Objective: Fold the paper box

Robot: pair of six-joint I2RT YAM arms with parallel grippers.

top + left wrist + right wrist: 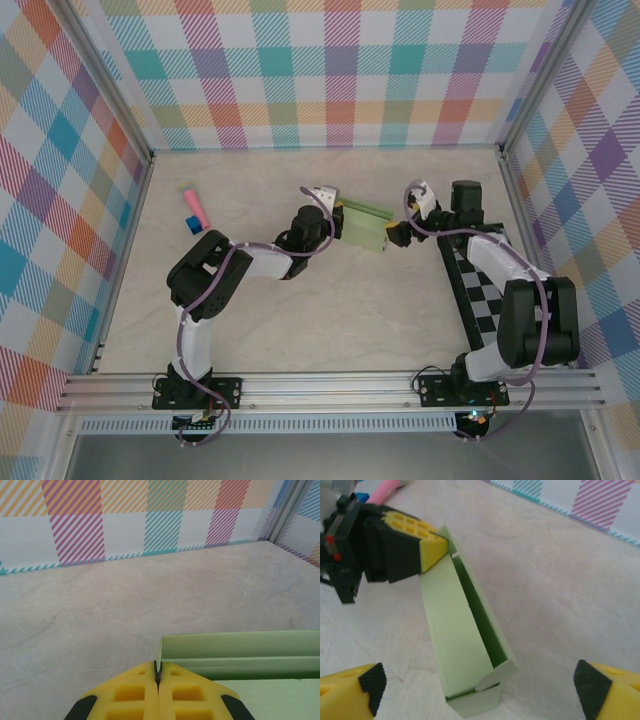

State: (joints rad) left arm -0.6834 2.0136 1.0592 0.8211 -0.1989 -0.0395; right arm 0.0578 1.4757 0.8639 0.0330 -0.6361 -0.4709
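Pale green paper box (365, 227) above mid-table, pinched at one end, wide-spread fingers at the other.

From the top camera: held above the table (300, 320) between the two grippers, left gripper (338, 215) touching its left end, right gripper (402, 222) just beside its right end, checkered board (480, 290) under the right arm, pink-and-blue stick (193, 210) well apart to the left. From the left wrist: yellow pads of the left gripper (158, 672) pressed together on a thin edge of card at the corner of the paper box (240, 655), long trough open on top, bare green walls inside. From the right wrist: right gripper (480, 682) spread wide, one fingertip either side of the near end of the paper box (455, 625), touching neither side; near end flap curled over; left gripper (437, 547) clamped on the far end.
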